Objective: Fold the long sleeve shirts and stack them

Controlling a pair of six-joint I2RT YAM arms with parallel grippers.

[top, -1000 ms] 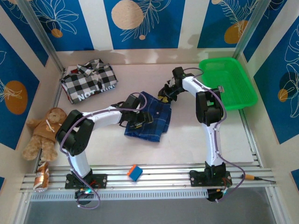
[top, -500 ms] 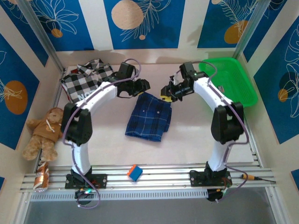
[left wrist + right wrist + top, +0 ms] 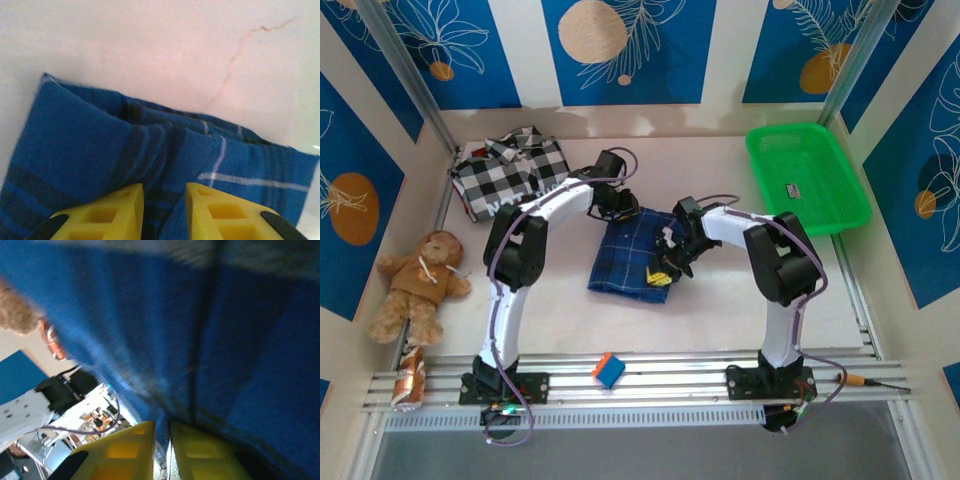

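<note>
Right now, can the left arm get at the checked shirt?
Probably yes. The checked shirt lies at the far left, close beside that arm's forearm, with nothing between them. But the left tool is down at the far edge of the blue plaid shirt, so it would need to leave that first.

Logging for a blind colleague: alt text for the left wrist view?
A dark blue plaid cloth shirt, folded, lies on the pale table; the left claw has its two yellow fingers slightly apart over the fabric.
</note>
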